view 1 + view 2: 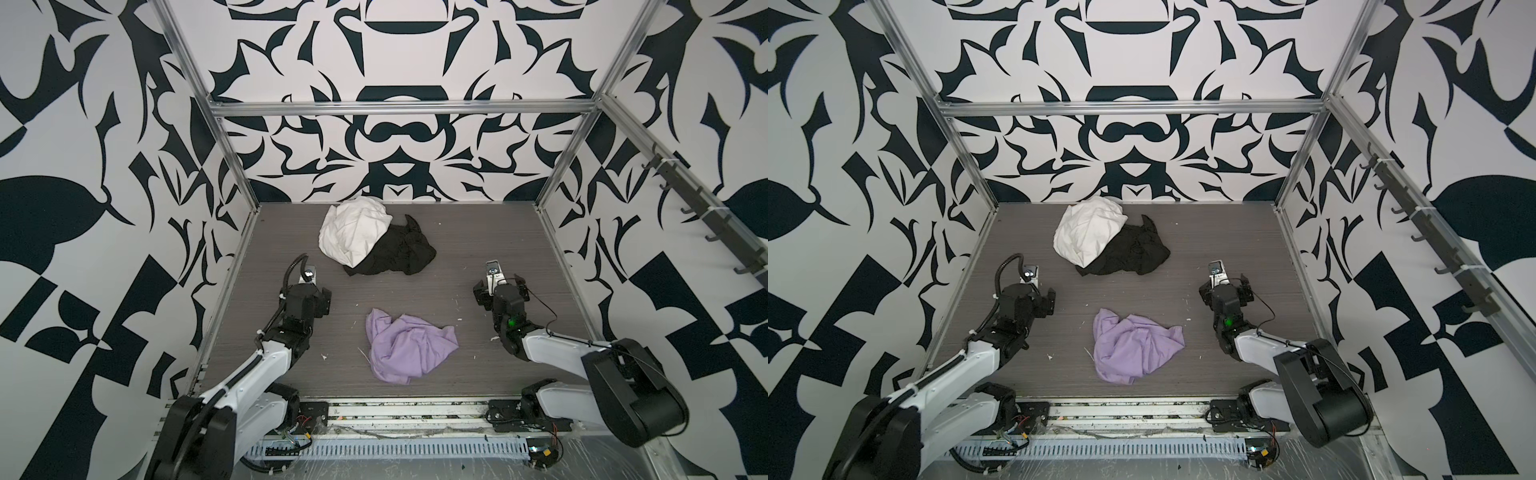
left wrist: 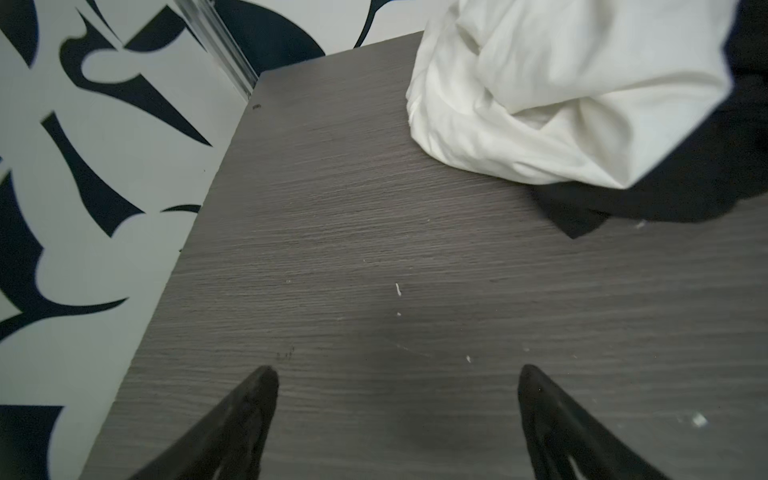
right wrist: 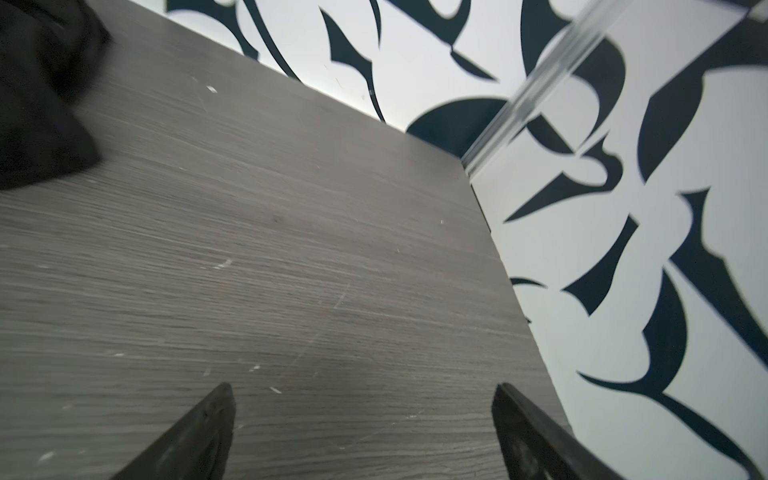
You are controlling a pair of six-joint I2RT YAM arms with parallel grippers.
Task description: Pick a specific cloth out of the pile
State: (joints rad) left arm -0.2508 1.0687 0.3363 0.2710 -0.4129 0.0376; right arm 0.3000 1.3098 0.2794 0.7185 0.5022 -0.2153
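Three cloths are lying on the grey table [image 1: 478, 249]: one lavender cloth [image 1: 409, 347] is sitting alone up front, well apart from the pile [image 1: 376, 245], where one white cloth [image 1: 353, 232] is draping over one black cloth [image 1: 403, 253], while two grippers, left gripper [image 2: 397, 369] and right gripper [image 3: 363, 386], are hovering wide open, gripping nothing.

And there's the lavender cloth [image 1: 409, 347], crumpled in a loose, wrinkled heap on the tabletop [image 1: 478, 232], near the middle of the front edge, touching no other fabric. Well apart from it, close to the back edge, sits the pile [image 1: 376, 245]: a puffy white cloth [image 1: 353, 230] draped partly over a rumpled black cloth [image 1: 405, 251] that spreads out toward the right edge.
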